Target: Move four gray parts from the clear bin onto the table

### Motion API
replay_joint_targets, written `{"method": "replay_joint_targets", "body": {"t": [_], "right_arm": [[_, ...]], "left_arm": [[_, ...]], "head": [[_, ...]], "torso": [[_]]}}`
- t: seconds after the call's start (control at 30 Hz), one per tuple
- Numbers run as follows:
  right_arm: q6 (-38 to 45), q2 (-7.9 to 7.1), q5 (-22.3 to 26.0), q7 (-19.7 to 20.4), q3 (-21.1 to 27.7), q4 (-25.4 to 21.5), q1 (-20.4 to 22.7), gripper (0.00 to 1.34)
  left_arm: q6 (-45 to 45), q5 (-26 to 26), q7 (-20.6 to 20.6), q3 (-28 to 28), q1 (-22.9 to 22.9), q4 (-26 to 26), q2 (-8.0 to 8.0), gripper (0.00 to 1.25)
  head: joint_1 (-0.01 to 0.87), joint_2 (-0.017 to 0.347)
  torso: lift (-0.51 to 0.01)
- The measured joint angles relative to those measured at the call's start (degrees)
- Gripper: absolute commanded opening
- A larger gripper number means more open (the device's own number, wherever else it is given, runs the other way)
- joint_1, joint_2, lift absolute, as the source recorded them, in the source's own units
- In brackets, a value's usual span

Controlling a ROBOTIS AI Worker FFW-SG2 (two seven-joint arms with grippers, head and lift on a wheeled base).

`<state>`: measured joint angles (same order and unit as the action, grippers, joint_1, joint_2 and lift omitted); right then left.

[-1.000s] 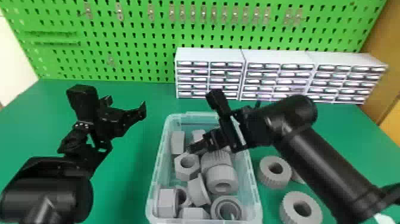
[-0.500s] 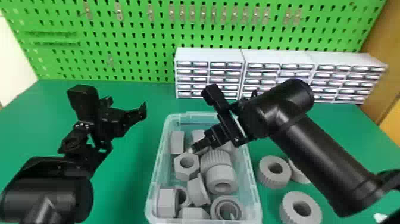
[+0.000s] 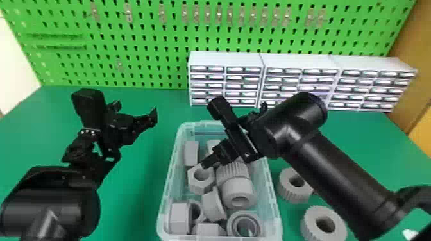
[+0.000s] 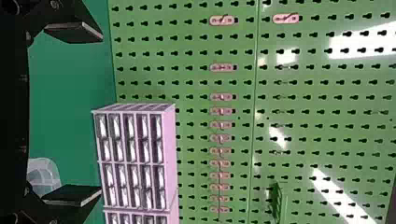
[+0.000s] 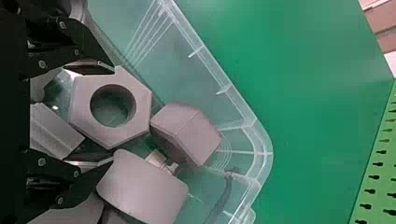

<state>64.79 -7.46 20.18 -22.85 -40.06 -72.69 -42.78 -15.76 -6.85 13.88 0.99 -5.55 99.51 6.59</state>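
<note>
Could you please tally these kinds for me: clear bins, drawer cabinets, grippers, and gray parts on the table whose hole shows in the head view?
Clear bin: 1
Drawer cabinets: 3
Grippers, left and right: 2
Gray parts on the table, hole showing: 2
Total: 8

It looks like a workshop: a green pegboard (image 3: 154, 40) (small clips (image 3: 128, 12) dotted over it) rises along the far edge of the bench (image 3: 138, 179), with white drawer cabinets (image 3: 226, 59) standing before it, toward the far right corner.
</note>
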Motion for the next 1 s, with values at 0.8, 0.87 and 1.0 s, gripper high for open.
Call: {"method": "replay_joint_targets", "body": {"t": [0.8,0.87,1.0], "right_arm": [[-2.0,-1.22,4.8,-0.3,-4.3,0.2,1.7,0.75],[-2.3,-1.28,4.9,-0.3,-4.4,0.2,1.7,0.75],[-3.1,-1.39,5.1,-0.4,-4.7,0.2,1.7,0.75]], "left_arm": [[-0.1,0.2,0.1,0.3,-0.2,-0.1,0.38,1.11],[-0.1,0.1,0.1,0.3,-0.1,-0.1,0.43,1.11],[-0.1,0.1,0.1,0.3,-0.1,-0.1,0.47,1.11]], "head": [[0.678,0.034],[0.678,0.034],[0.678,0.034]], "torso": [[-0.050],[-0.050],[-0.050]]}}
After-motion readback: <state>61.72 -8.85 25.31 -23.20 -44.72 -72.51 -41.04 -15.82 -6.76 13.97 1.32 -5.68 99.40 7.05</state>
